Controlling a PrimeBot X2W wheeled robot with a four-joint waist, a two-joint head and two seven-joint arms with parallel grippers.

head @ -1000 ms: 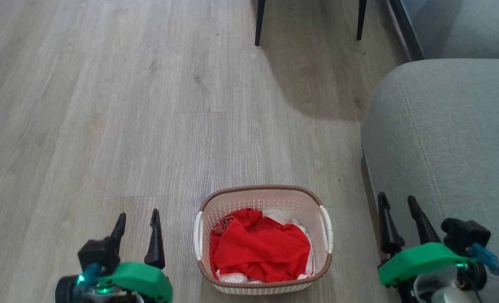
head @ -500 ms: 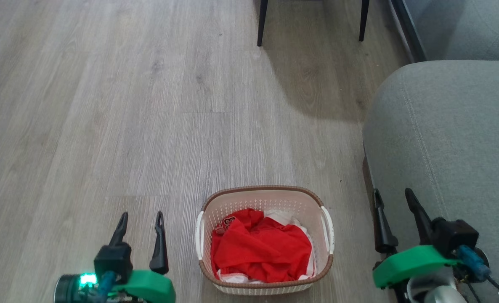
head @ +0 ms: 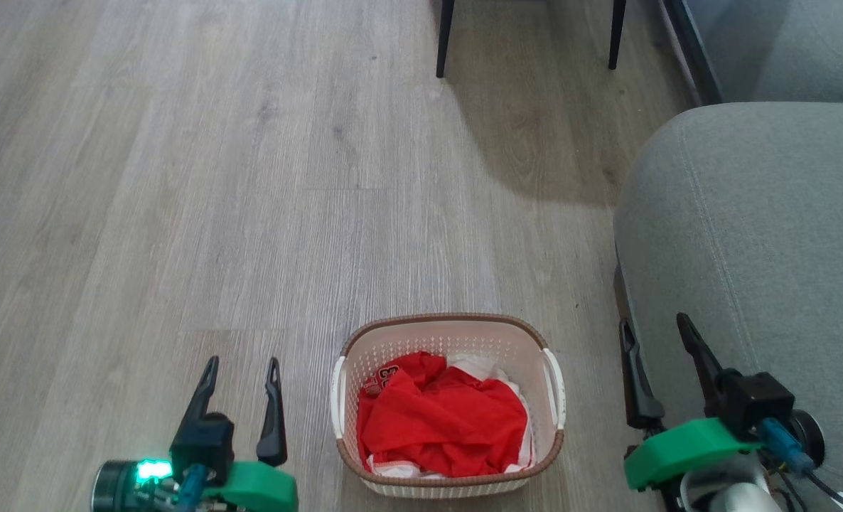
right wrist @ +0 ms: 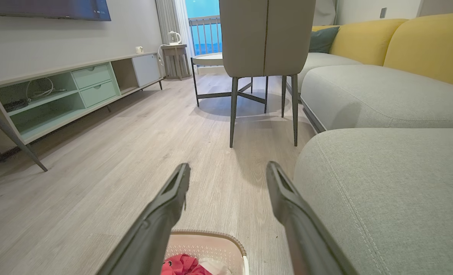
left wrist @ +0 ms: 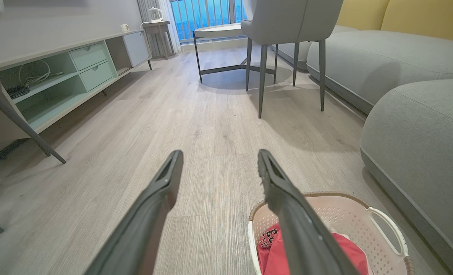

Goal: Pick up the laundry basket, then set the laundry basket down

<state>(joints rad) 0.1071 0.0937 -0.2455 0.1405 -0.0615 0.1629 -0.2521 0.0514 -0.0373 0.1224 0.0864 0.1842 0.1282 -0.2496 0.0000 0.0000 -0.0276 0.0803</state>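
The laundry basket, cream perforated plastic with a brown rim and white side handles, stands on the wood floor holding red and white clothes. It also shows at the lower right of the left wrist view and at the bottom of the right wrist view. My left gripper is open, left of the basket and apart from it. To the basket's right, beside the sofa, my right gripper is open too. Nothing is between either pair of fingers.
A grey sofa fills the right side, close to my right gripper. A chair's dark legs stand at the far end of the floor. A low media cabinet runs along the left wall.
My right gripper has moved forward and slightly left, toward the basket. My left gripper has shifted a little right and turned its fingers more upright. The basket has not moved.
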